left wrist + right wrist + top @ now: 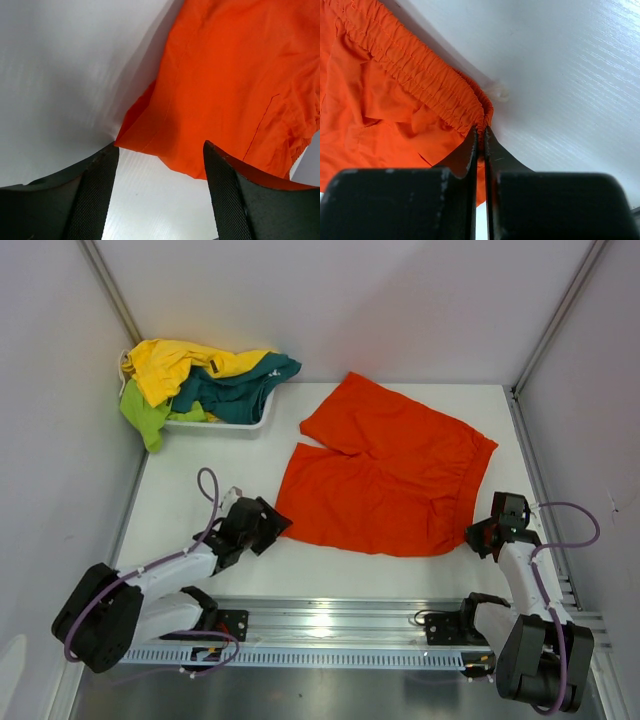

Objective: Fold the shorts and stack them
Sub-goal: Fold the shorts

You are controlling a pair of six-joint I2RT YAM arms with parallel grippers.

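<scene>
Folding not started: orange shorts (385,470) lie flat; right jaws pinch the waistband (420,75), left jaws stand spread at a hem (150,145); other pairs (215,380) fill the basket (252,426).

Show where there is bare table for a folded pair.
Bare table lies between the basket and the left gripper, and along the far edge right of the basket. Centre and right are crowded: orange shorts spread there, right gripper shut on their waistband.
</scene>
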